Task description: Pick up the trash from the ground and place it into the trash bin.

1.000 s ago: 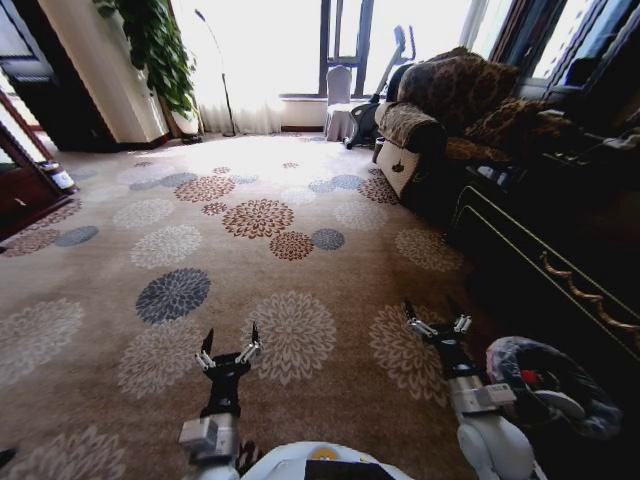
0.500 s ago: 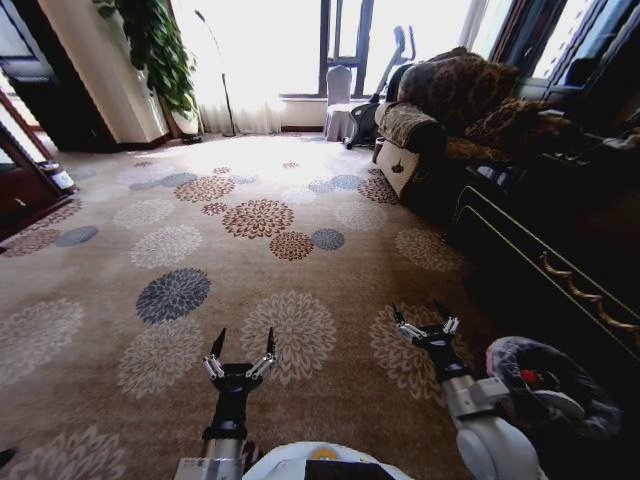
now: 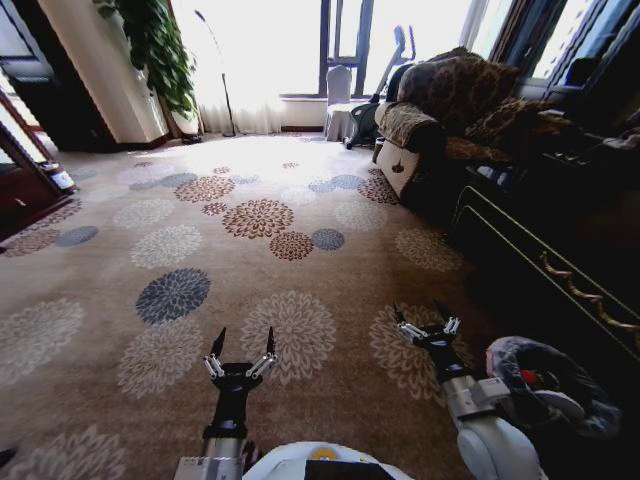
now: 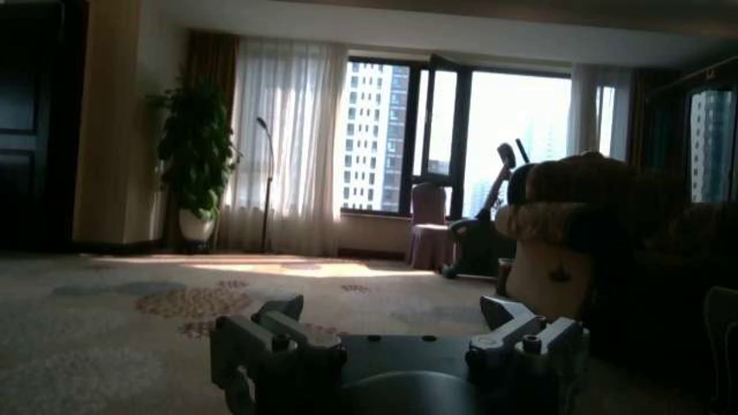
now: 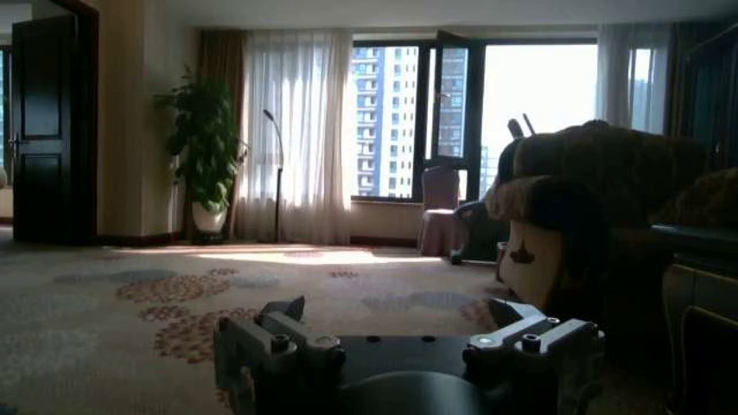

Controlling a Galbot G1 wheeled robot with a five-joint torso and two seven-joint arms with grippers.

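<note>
Head view, left gripper (image 3: 241, 346): black fingers spread open, holding nothing, low above the carpet near the robot's body.
Head view, right gripper (image 3: 427, 322): fingers also spread open and empty, above a pale flower on the carpet, beside the dark cabinet.
Trash bin: the round black bin with pale translucent liner (image 3: 545, 385) stands on the floor just right of the right arm; a small red bit shows inside it.
Floor: beige carpet with large round flower patterns in brown, grey-blue and cream (image 3: 260, 218); I cannot make out any litter pieces on it.
Room: bright tall windows with white curtains (image 3: 265, 50) at the far side, a tall green potted plant (image 3: 150, 45) at the far left, a thin floor lamp (image 3: 215, 60) beside it.
Around: a brown patterned armchair (image 3: 440, 110) and a dark wooden cabinet with gold trim (image 3: 545, 250) close the right side; a pale chair (image 3: 340, 100) stands by the window.
Left wrist view: gripper base (image 4: 398, 363) in front, window, plant and armchair behind.
Right wrist view: a dark door (image 5: 47, 130) at the room's edge.
</note>
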